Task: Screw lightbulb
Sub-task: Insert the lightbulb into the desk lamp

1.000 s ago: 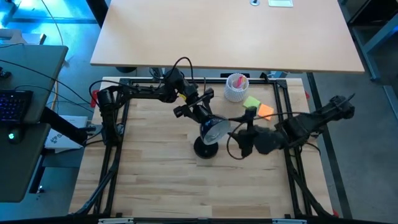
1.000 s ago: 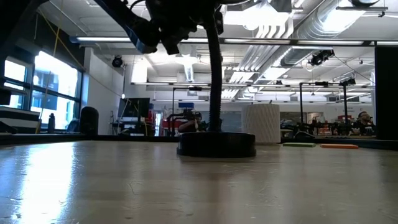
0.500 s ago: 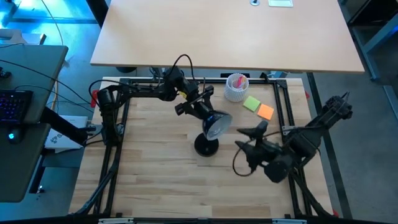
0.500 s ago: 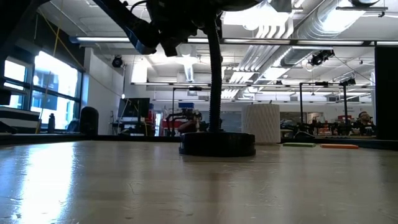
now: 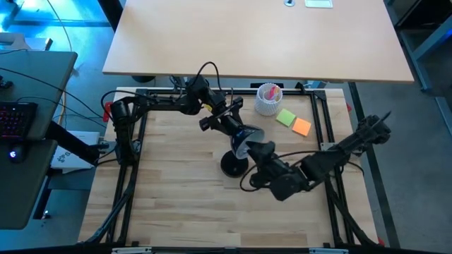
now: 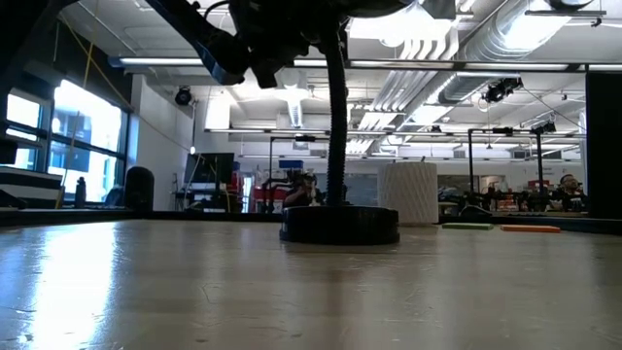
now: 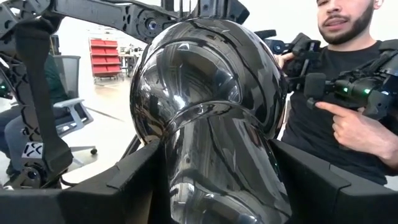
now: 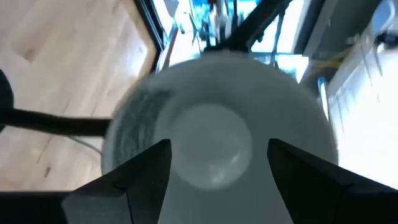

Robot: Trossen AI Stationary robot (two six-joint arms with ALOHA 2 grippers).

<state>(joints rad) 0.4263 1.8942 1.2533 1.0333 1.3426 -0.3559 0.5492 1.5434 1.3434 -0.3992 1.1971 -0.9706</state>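
A black desk lamp stands mid-table on its round base (image 5: 233, 167). Its glossy head (image 5: 245, 138) is tipped so that it opens toward the table's right. My left gripper (image 5: 227, 125) reaches in from the far left and is shut on the back of the head (image 7: 205, 81). My right gripper (image 5: 260, 151) is open at the head's mouth. In the right wrist view the white lightbulb (image 8: 211, 146) sits inside the shade (image 8: 140, 118), between my two spread fingers (image 8: 140, 180). I cannot tell whether they touch it. My left gripper pinches the lamp head's narrow rear part (image 7: 217, 168) between its two fingers, one on each side. It comes in about level from the table's far left. The head is held up above the base, on its flexible stem (image 6: 335, 117).
A white ribbed cup (image 5: 268, 99) stands at the back, with a green note (image 5: 285, 117) and an orange note (image 5: 301, 126) beside it. Black frame rails (image 5: 134, 152) run along the table's sides. A person (image 7: 348, 93) shows beyond the table in the left wrist view.
My right gripper first drew back from the lamp head toward the table's near right. It then swung toward the table's left, back up to the head's mouth. My left gripper has kept its hold on the head.
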